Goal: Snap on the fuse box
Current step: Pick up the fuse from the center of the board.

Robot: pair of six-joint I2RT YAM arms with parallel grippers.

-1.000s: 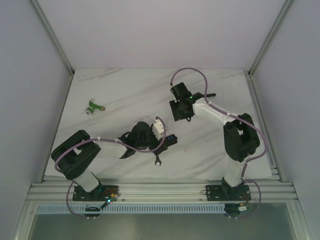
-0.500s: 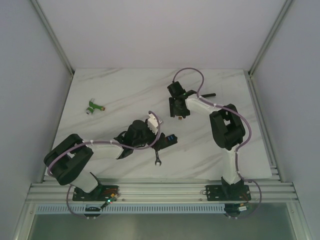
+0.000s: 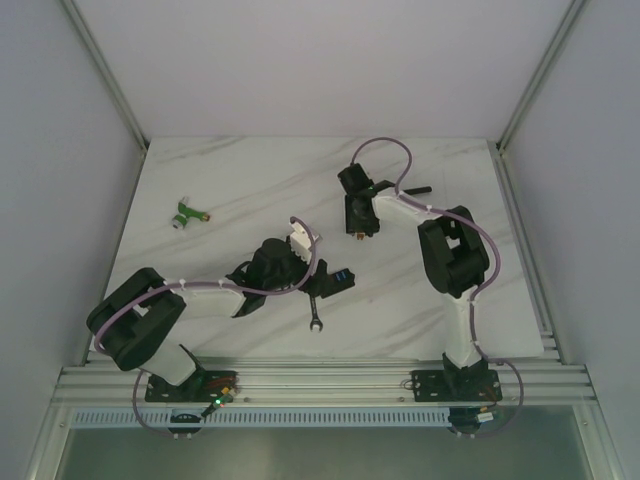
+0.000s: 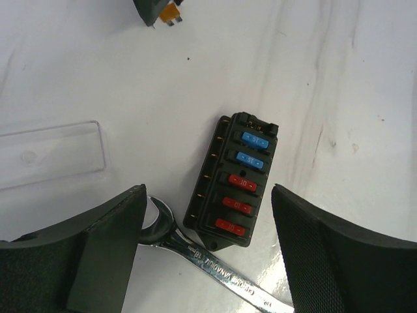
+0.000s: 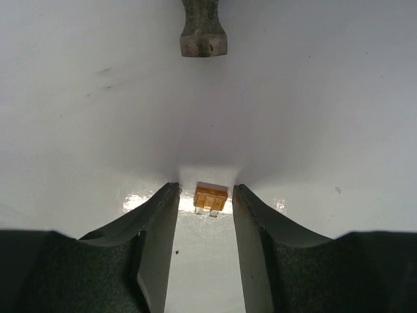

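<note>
On your white marbled table [image 3: 230, 180], both arms have shifted over the last second. The left arm [image 3: 200, 292] sits lower at the shoulder, and its wrist has pulled away from the near edge, uncovering more of the fuse box [image 4: 233, 182]. The right arm [image 3: 455, 255] has swung its elbow inward.

Your left gripper [image 4: 207, 189] hangs wide open and holds nothing. The fuse box lies on the table below its gap, near the table's middle, and hasn't moved. The wrench [image 4: 208, 261] touches the box's near end. The clear cover [image 4: 49, 153] lies flat, apart to one side.

Your right gripper [image 5: 205, 192] is partly open and straddles an orange fuse [image 5: 210, 197], with a sliver of gap on each side. The green connector [image 3: 187, 214] stays far left.
</note>
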